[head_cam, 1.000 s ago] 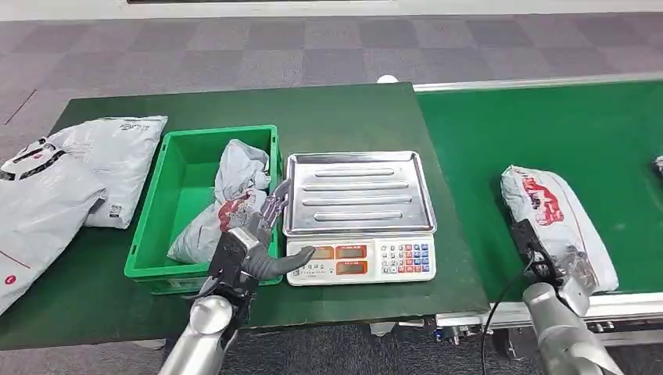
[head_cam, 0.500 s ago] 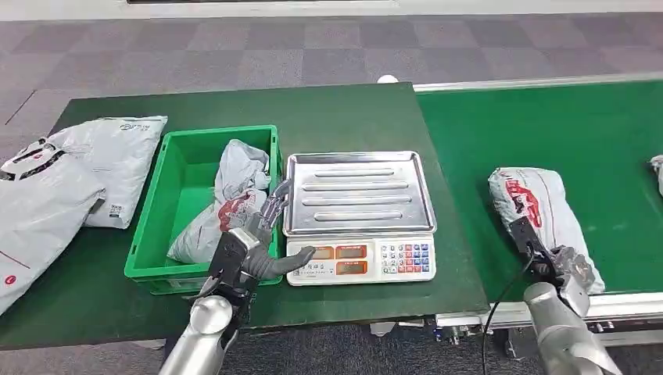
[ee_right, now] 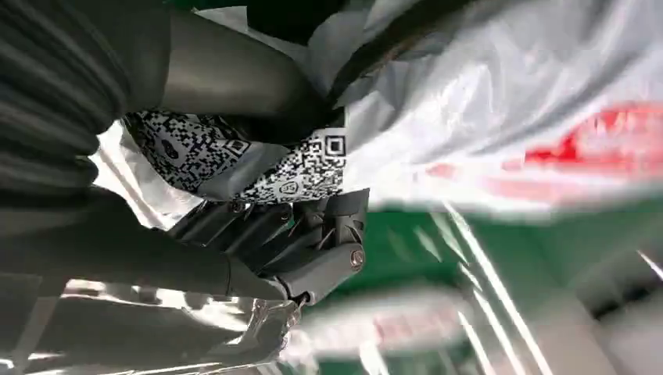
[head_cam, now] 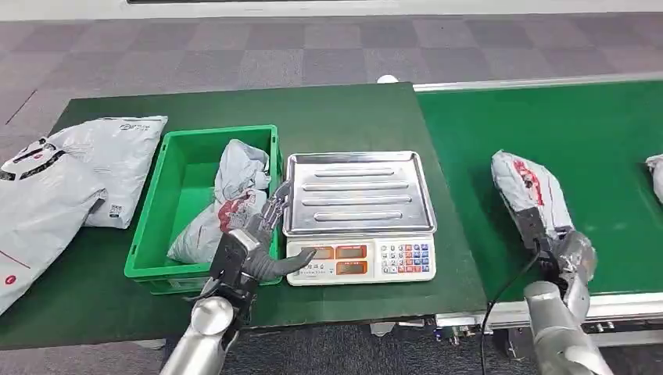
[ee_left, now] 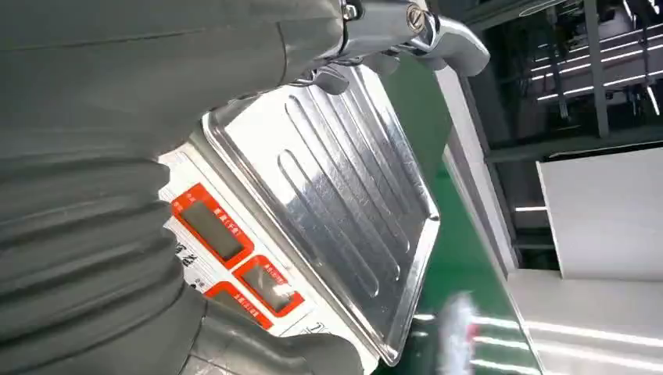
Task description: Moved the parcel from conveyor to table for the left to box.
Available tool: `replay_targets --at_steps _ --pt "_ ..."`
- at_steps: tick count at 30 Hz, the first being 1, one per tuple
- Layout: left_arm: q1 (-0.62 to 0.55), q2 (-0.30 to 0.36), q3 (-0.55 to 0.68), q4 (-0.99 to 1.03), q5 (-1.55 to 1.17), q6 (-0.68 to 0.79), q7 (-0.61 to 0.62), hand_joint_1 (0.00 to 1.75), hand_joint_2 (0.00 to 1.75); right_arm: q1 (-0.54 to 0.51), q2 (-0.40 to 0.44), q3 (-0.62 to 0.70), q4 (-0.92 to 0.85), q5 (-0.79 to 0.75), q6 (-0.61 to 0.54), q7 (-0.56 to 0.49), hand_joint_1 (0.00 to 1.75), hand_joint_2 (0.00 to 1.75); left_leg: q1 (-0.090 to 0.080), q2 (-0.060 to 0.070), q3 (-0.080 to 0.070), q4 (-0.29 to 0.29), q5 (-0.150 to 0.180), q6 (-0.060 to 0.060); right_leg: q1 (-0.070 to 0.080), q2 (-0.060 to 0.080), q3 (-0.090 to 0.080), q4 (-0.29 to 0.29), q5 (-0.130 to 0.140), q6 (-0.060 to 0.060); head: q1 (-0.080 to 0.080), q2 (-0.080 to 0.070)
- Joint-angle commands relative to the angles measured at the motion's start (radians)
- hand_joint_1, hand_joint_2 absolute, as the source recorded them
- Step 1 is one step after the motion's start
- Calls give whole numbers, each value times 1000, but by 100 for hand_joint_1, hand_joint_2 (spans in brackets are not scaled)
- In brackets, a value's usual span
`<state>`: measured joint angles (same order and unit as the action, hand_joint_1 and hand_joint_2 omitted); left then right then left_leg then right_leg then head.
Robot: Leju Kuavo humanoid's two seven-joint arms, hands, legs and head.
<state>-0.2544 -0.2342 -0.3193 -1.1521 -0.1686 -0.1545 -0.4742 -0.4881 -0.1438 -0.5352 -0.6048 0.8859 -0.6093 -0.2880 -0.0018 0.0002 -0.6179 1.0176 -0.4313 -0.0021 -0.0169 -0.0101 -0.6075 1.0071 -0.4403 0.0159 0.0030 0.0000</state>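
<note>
Head view: I see my right hand [head_cam: 564, 254] gripping the parcel [head_cam: 528, 187] over the conveyor [head_cam: 610, 125]. My left hand [head_cam: 250, 248] hovers with fingers spread, holding nothing, beside the scale [head_cam: 358, 215].

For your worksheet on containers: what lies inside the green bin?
The green bin holds one crumpled grey parcel along its right side. Whatever lies beneath that parcel is covered.

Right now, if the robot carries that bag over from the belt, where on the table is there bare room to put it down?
The scale's tray is bare, and so is the strip of table behind the scale and green bin. The left end is crowded with grey parcels; the bin holds a bag, and the left hand sits between bin and scale.
</note>
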Motion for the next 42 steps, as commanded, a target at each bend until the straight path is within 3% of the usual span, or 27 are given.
replay_targets --at_steps 1,4,11,15,17,21,27,29,38,40,42 --pt "-63 9 12 113 7 12 -37 0 175 154 189 108 -665 -144 -68 -155 175 175 0 3 4 -2 -1 -2 0 4 2 -1 -1 -2 0 0" --pt "-67 10 11 114 18 18 -62 0 175 256 232 182 -871 -126 -89 -164 175 175 0 2 2 -1 -1 -1 0 2 1 0 -1 -2 0 0" --pt "-61 12 11 108 18 21 -63 0 175 257 225 178 -860 -133 -89 -166 175 175 1 1 3 -1 -2 -2 1 2 1 -1 -2 -2 0 0" --pt "-72 34 -51 84 -47 14 -159 0 175 310 262 224 -985 -169 -89 -332 175 175 1 1 3 -3 -1 -2 1 1 3 -2 -2 -2 0 0" --pt "-73 32 -56 75 -42 13 -167 0 175 343 291 247 -1047 -136 -89 -364 175 175 1 1 3 -2 -2 -2 1 1 2 -2 -2 -2 0 0" --pt "-81 26 -33 55 -16 53 -198 0 175 379 207 433 -1035 -76 -70 -215 175 175 2 2 6 -4 -3 -3 2 3 5 -3 -3 -3 0 0" --pt "-79 34 16 32 72 106 -224 0 175 350 136 573 -876 -143 206 -115 175 175 2 5 3 -1 -2 -1 2 5 2 -2 -1 -1 0 0" --pt "-87 43 6 45 61 135 -224 0 175 317 130 592 -804 -177 248 -108 175 175 3 4 4 -2 -2 -2 3 5 3 -3 -1 -2 0 0" --pt "-91 40 4 50 61 138 -224 0 175 308 127 589 -792 -182 250 -111 175 175 2 2 4 -2 -2 -1 2 3 4 -2 -1 -1 0 0" --pt "-91 42 4 43 81 148 -224 0 175 297 104 623 -773 -233 363 -98 175 175 2 3 4 -2 -2 -1 2 3 4 -3 -1 -2 0 0" --pt "-96 45 2 46 86 149 -224 0 175 282 109 629 -740 -235 359 -103 175 175 2 2 2 -1 -2 -1 2 2 3 -2 -1 -1 0 0"
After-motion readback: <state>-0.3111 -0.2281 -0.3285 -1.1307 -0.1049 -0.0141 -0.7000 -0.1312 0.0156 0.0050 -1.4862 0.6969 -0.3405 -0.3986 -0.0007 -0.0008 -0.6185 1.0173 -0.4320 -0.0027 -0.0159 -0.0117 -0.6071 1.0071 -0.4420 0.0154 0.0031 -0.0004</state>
